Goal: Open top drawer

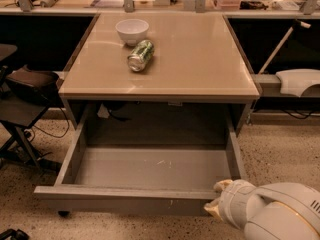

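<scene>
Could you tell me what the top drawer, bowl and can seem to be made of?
The top drawer looks like matte grey painted metal, with pale scuffs on its floor. The bowl is glossy white, ceramic or plastic. The can is likely aluminium, given its shiny rim. The gripper is at the drawer's front-right corner.

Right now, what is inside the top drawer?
The top drawer shows a small white item and a black cable-like thing at its back left, and otherwise a bare grey floor with faint whitish marks. The end effector at its front right corner covers that corner, and the front panel hides the strip just behind it.
</scene>
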`<state>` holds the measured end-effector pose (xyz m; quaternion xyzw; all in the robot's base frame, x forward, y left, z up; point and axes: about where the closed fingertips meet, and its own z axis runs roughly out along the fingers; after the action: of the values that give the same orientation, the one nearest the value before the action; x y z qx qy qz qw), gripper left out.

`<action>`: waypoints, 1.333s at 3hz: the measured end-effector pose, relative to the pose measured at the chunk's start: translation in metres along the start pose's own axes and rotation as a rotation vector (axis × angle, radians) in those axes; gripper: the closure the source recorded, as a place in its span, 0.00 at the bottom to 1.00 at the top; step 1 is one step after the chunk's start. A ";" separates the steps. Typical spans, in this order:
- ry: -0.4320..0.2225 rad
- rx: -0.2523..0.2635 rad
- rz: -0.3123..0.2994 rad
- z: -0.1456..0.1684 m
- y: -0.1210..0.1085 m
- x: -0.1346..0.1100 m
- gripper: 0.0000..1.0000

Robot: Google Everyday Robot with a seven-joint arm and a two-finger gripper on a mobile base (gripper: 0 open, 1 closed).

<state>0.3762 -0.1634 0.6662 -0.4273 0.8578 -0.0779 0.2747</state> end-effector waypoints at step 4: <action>-0.002 0.009 -0.004 -0.007 0.008 0.004 0.59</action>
<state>0.3650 -0.1617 0.6676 -0.4280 0.8563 -0.0818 0.2773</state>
